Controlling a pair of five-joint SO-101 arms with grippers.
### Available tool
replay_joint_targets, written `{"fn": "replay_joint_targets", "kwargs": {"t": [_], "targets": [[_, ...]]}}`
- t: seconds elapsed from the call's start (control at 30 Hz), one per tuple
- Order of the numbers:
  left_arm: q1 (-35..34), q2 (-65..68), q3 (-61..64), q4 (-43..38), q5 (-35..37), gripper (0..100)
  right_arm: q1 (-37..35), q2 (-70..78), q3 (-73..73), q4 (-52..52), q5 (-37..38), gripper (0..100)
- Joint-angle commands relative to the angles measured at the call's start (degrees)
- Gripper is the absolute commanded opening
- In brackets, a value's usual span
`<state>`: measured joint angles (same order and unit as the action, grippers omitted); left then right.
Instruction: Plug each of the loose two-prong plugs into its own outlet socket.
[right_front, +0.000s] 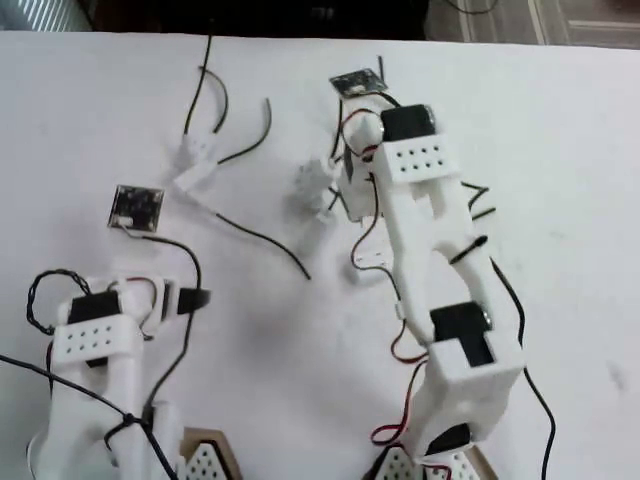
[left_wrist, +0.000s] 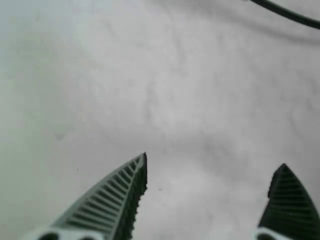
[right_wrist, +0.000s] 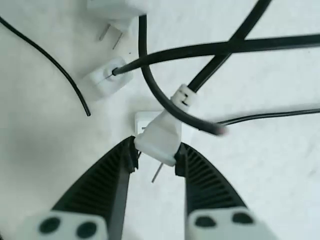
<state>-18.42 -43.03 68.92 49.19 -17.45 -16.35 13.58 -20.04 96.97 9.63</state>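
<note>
White arms (right_front: 440, 250), black servos (right_front: 408, 122), ribbed right gripper (right_wrist: 156, 149)

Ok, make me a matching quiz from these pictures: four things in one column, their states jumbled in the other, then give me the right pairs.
Things:
1. left pincer
2. right pincer
3. loose plug
4. small white block

States:
A. a black cable runs into it
B. shut on a white plug
C. open over bare table
D. lying free, prongs bare

Pairs: 1-C, 2-B, 3-D, 4-A
</note>
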Motion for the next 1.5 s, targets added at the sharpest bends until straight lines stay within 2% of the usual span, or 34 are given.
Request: {"fn": "replay_joint_targets", "kwargs": {"t": [0.0,0.1,0.6,0.8,0.93,1.1,1.47], "targets": [[-0.3,-1.0,-0.1,-1.1,0.4,37,1.6,-7.2,0.4,1.5,0.9,1.8],[-0.3,-1.0,-0.1,-1.1,0.4,37,5.2,-8.6,3.1,1.5,1.1,1.8],[-0.3,-1.0,-0.1,-1.4,0.4,37,32.6,-19.1,24.3,1.1,19.5,1.8],[-0.3,-1.0,-0.1,-1.4,0.4,37,42.7,-19.3,35.3,-8.8,27.5,1.8],[-0.3,-1.0,-0.1,-1.4,0.4,37,44.7,-19.3,43.1,-15.3,31.0,2.7],[-0.3,-1.0,-0.1,-1.4,0.4,37,44.9,-19.6,46.9,-17.5,30.9,14.5],[-0.3,-1.0,-0.1,-1.4,0.4,37,45.1,-20.4,46.9,-17.1,30.8,13.3]]}}
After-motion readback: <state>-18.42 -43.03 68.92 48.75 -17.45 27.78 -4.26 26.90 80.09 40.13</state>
